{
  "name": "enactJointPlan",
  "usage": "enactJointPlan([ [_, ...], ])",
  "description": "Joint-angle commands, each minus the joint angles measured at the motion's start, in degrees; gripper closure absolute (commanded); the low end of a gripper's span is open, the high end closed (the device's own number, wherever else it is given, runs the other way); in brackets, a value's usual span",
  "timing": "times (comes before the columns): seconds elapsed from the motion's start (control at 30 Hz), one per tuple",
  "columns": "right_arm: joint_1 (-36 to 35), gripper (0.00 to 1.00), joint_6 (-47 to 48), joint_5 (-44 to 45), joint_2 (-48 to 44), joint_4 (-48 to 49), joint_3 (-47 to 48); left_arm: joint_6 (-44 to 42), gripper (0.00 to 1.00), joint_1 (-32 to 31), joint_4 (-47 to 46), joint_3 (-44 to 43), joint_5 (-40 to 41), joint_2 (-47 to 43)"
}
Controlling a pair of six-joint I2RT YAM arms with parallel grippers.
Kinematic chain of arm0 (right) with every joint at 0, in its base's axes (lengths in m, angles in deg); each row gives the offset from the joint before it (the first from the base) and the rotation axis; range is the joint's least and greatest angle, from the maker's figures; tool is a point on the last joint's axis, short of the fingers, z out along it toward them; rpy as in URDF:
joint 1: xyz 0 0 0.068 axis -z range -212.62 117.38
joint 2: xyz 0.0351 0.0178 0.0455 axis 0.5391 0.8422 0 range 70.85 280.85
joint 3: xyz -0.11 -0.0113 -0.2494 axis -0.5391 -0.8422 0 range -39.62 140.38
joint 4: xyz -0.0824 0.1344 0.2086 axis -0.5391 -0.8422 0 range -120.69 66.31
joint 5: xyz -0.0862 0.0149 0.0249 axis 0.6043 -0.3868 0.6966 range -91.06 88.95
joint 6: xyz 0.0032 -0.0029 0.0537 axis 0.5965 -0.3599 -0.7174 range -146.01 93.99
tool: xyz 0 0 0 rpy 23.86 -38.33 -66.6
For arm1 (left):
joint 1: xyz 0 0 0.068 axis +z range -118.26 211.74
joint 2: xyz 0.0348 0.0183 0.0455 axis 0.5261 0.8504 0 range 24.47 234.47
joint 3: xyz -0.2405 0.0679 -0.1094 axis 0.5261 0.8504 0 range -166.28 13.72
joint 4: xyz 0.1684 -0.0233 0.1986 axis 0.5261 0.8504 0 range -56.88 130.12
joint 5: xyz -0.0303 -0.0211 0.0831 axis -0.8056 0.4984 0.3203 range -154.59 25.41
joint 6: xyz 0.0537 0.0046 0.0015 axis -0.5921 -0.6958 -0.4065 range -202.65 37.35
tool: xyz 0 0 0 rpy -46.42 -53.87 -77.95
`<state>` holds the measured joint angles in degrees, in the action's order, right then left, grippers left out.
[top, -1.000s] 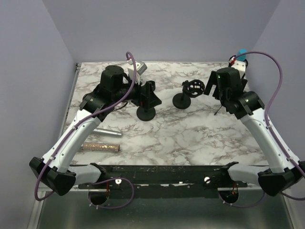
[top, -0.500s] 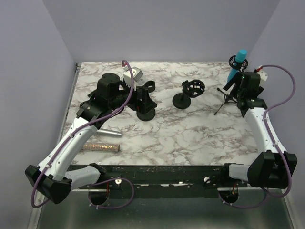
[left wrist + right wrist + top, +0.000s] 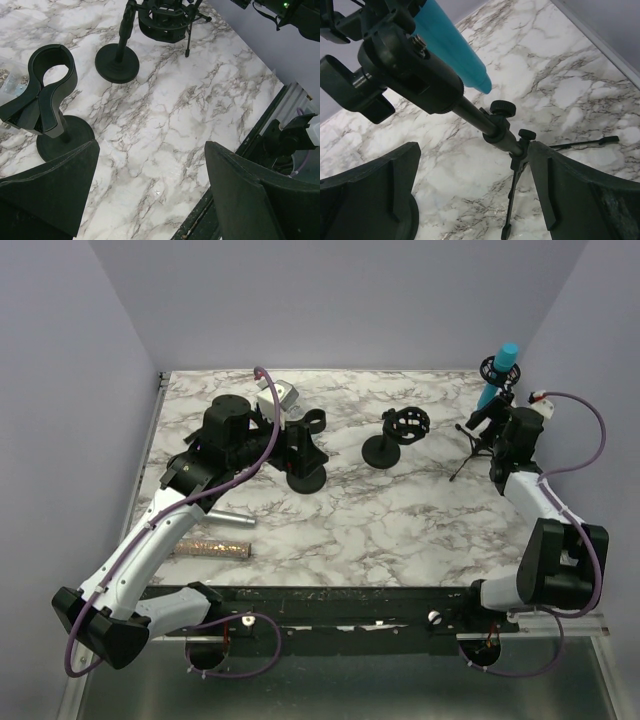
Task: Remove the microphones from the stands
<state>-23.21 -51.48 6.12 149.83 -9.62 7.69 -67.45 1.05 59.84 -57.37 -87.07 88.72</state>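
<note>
A teal microphone (image 3: 505, 358) sits tilted in the black clip of a tripod stand (image 3: 472, 448) at the far right of the table. In the right wrist view the microphone (image 3: 451, 47) and the stand's pole (image 3: 487, 126) lie just above and ahead of my open right gripper (image 3: 474, 150), and nothing is between its fingers. In the top view the right gripper (image 3: 492, 422) hangs beside the stand, below the microphone. My left gripper (image 3: 300, 445) is open and empty over the marble (image 3: 151, 150), next to a black clip stand (image 3: 45, 100).
A round-based stand with an empty shock mount (image 3: 398, 433) is mid-table. The empty clip stand (image 3: 307, 472) is under the left arm. A silver cylinder (image 3: 225, 516) and a glittery bronze tube (image 3: 212, 548) lie on the left. Walls close in on three sides.
My right arm has come down and a little to the right beside the tripod stand, uncovering more of the microphone. The left arm shifted slightly left. Both grippers stay open.
</note>
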Motion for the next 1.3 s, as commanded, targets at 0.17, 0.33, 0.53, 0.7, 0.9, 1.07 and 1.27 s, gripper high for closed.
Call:
enactJointPlan([
  [0.17,0.81,0.1,5.12,-3.02,5.53,11.86,-0.72,-1.01,0.11,0.2,-0.8,0.6,1.83,0.7],
  [0.33,0.79,0.2,7.2,-4.78,4.39,12.48,-0.44,-1.05,0.11,0.21,-0.8,0.53,1.65,0.81],
  [0.53,0.8,0.08,5.99,-1.01,-3.0,-0.8,2.43,-0.92,0.12,0.22,-0.59,0.18,0.57,0.8],
  [0.7,0.79,0.0,6.01,3.23,-9.52,-11.94,6.96,-0.39,0.12,0.23,-0.83,0.16,-0.62,0.75],
  [0.9,0.79,0.0,8.71,4.84,-5.65,-19.82,20.89,-0.42,0.1,0.21,-1.13,0.36,-1.67,1.14],
  [1.07,0.84,0.0,10.3,0.75,6.29,-26.71,37.6,-0.68,0.02,0.21,-1.5,0.51,-2.19,0.98],
  [1.27,0.79,0.0,9.18,-2.08,19.01,-38.38,54.96,-0.86,0.01,0.2,-1.77,0.54,-2.75,0.96],
])
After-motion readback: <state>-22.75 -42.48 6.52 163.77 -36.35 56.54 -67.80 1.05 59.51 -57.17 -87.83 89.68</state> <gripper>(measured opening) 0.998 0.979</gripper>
